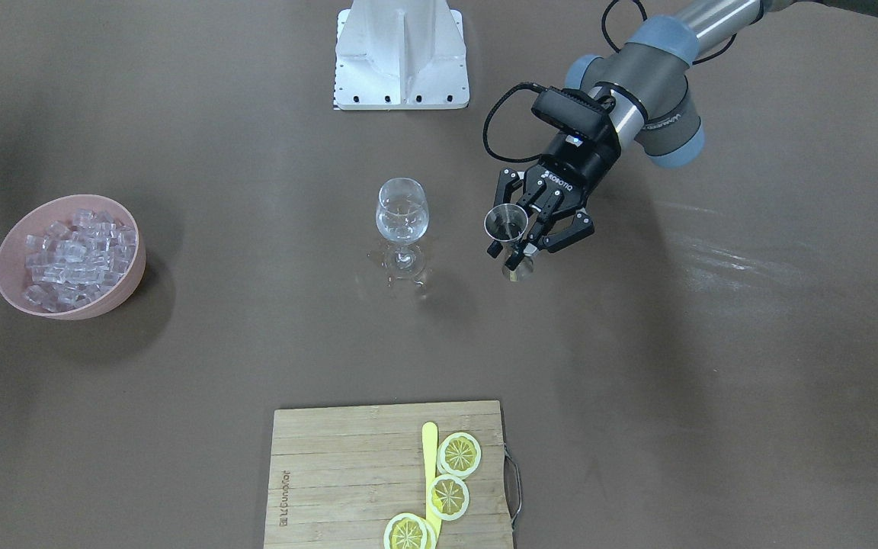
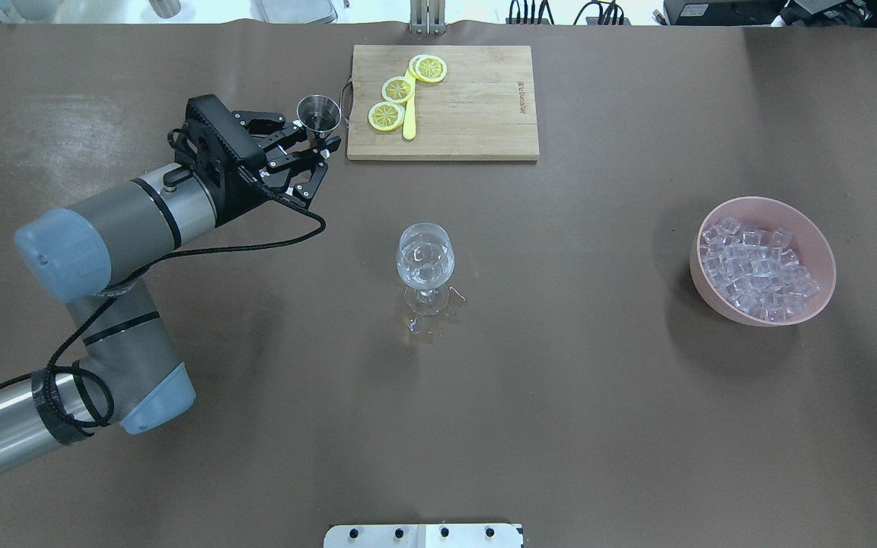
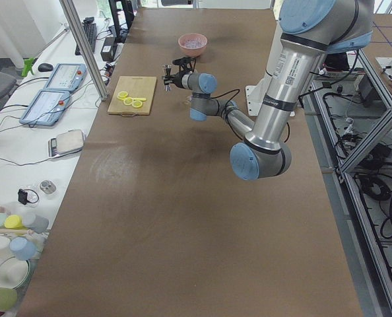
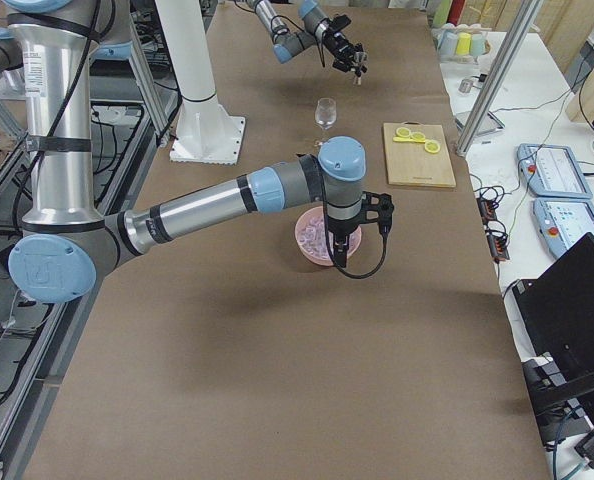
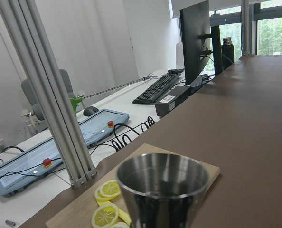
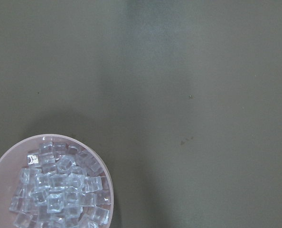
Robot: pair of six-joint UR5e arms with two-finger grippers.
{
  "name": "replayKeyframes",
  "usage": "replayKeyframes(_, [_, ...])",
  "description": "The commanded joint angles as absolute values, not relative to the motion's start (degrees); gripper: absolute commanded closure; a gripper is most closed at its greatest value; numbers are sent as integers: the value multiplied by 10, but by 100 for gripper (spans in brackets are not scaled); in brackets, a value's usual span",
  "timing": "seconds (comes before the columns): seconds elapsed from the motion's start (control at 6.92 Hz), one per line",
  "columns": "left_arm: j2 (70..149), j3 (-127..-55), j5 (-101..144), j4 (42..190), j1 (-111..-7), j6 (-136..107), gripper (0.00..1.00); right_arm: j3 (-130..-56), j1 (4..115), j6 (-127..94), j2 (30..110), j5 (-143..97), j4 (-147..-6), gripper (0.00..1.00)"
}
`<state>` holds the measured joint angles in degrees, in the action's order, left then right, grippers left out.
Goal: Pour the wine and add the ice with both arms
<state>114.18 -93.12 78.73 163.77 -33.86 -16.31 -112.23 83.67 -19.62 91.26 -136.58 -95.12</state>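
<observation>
From across the table, the left gripper [image 1: 514, 248] is clamped on the waist of a small metal measuring cup [image 1: 505, 223]. It holds the cup upright, with the wine glass [image 1: 402, 213] near its side. I judge the step in hand to be the pour. The cup's rim should come over the glass mouth before it tips, the tip should be slow, and the fingers should stay off the thin rim — a stemmed glass topples easily.

From overhead, cup and glass stand apart. A cutting board [image 2: 469, 106] with lemon slices [image 2: 387, 116] lies just past the gripper's tip, so the move should swing toward the glass and away from the board.

The view from the table's left end shows the cup raised clear of the table.

From the right end, the right gripper [image 4: 339, 245] hangs over the pink bowl [image 4: 312, 240]; it is open.

The left wrist camera looks onto the cup's mouth. Its inside is dark, so I cannot tell whether it holds any liquid.

The right wrist camera shows the ice [image 6: 60, 190] heaped in the bowl, off in one corner of the frame — that tool should centre over the heap before going down.
</observation>
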Motion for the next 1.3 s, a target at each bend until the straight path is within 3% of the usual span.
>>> replayKeyframes(0.0, [1144, -925, 757, 1644, -316, -98, 100, -1128, 837, -230, 911, -1366, -951, 0])
replayKeyframes(0.43, [1148, -939, 674, 1648, -295, -12, 100, -1122, 837, -230, 910, -1363, -951, 0])
replayKeyframes(0.72, [1164, -939, 607, 1646, -214, 50, 100, -1129, 837, -231, 902, -1361, -951, 0])
replayKeyframes(1.16, [1168, -939, 600, 1645, -206, 174, 100, -1133, 837, -234, 903, -1361, -952, 0])
